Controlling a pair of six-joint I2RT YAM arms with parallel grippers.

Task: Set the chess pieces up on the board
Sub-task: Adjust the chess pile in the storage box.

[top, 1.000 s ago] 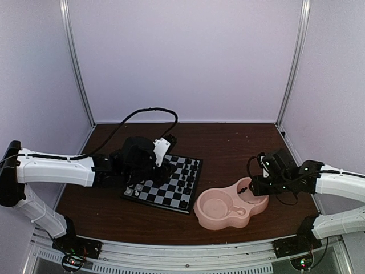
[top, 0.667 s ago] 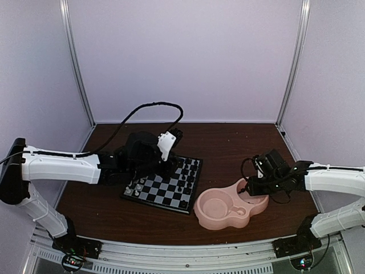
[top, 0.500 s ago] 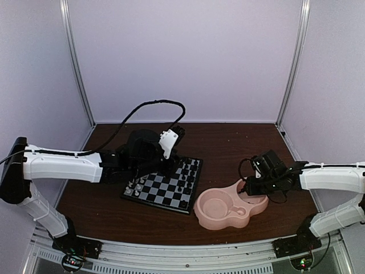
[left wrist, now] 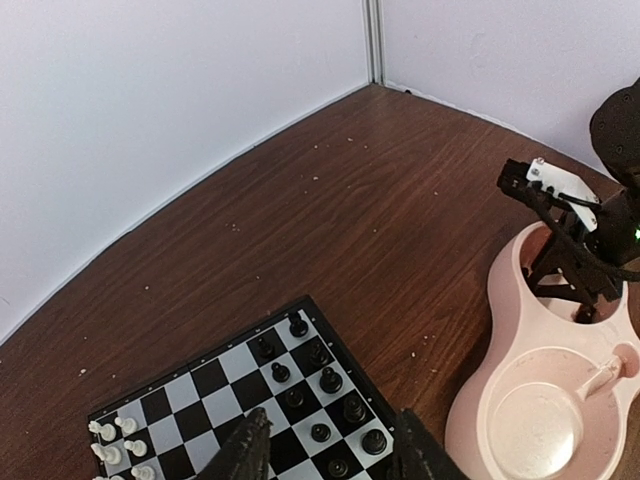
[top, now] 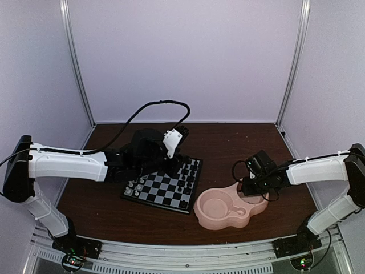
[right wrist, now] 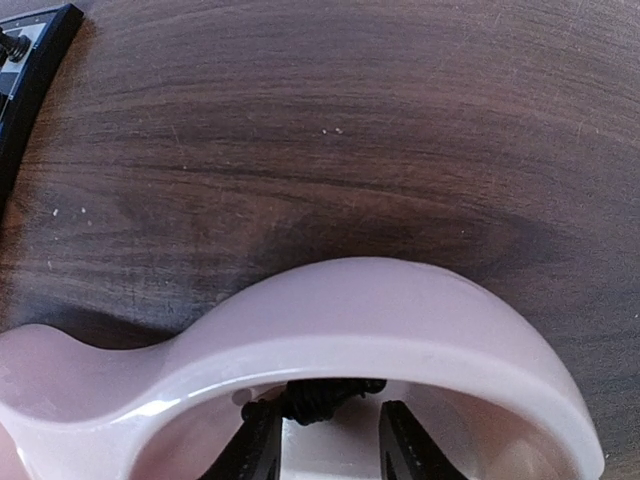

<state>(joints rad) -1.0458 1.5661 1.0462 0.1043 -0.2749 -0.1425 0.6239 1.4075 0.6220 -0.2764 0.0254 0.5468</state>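
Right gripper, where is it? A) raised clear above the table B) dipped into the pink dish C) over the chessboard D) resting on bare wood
B: the right gripper reaches over the rim into the pink dish, with its fingers inside the bowl in its wrist view.

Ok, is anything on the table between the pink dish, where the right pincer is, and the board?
Nothing visible lies on the table between the dish and the board. The right pincer, down inside the dish, has only its rim to clear. Over the board, the left pincer hovers above the black chess pieces.
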